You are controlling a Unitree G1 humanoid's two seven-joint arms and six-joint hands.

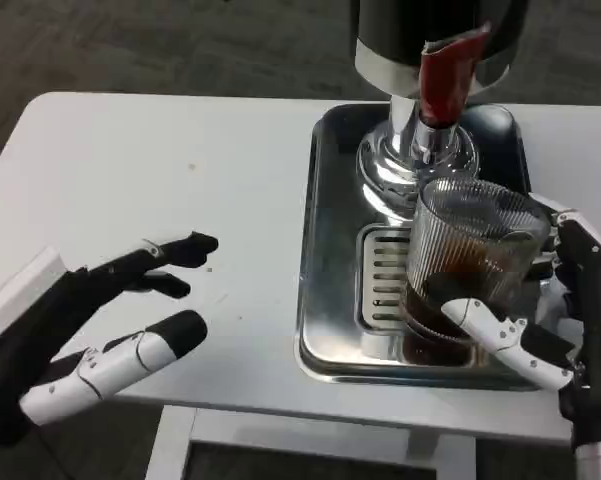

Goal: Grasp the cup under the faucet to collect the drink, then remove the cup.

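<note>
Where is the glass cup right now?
The cup sits at the right, under the red tap, over the metal tray, held by the right hand.

White table (pixel 180 160) on a white leg — dark mottled floor (pixel 160 45) beyond.

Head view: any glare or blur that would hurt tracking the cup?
Head view: strong specular glare on the chrome dispenser base and steel tray; the ribbed glass cup is transparent, with dark drink showing low inside; right hand grips it, fingers sharp; left hand slightly soft; white table evenly lit.
</note>
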